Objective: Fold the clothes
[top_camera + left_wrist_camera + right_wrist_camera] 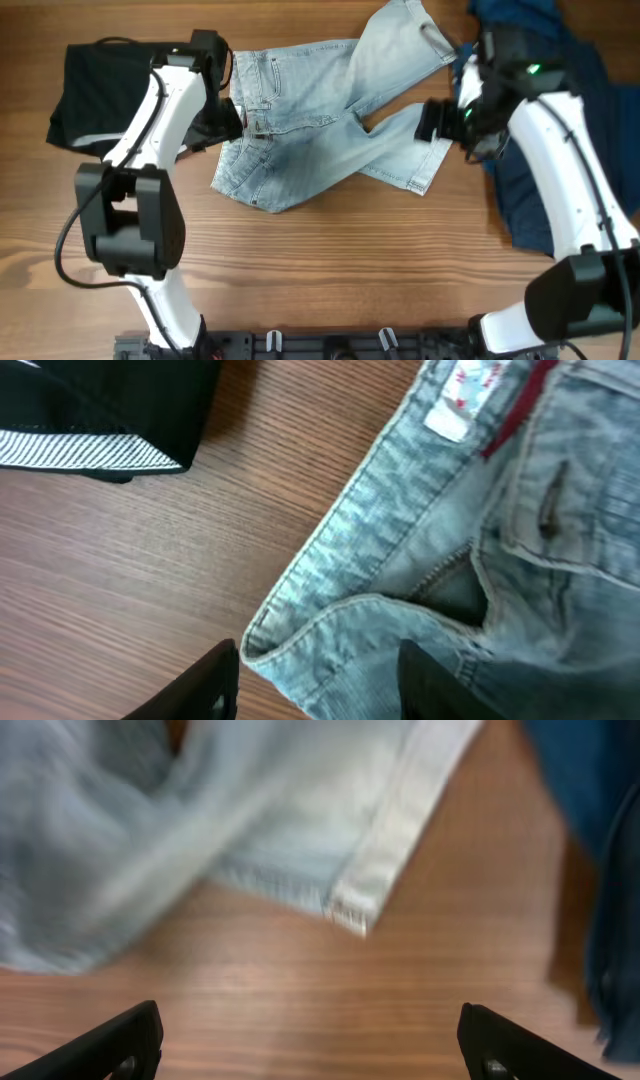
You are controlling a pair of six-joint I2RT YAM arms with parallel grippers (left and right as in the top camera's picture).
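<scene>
— What's the cloth like?

— The pale-blue denim (320, 110) is faded and ribbed-looking, sprawled across the middle of the wooden table (330, 260). Its waistband is to the left, and two legs splay off to the right. The waistband edge is thick and stitched, and a white label (450, 420) sits inside it beside a red strip. One leg ends in a pale, doubled hem (400, 850).

— And the other clothes?

— A black garment (95, 95) with fine white striped trim lies at the far left. A dark blue garment (515, 200) is rumpled at the far right, partly under the arm.

— The tools?

— The left gripper (315, 690) is low at the waistband. Its jaws are apart with the band's corner lying below them, and I can't tell whether they touch it. The right gripper (310, 1050) is spread wide over bare wood just short of the hem, holding nothing.
</scene>
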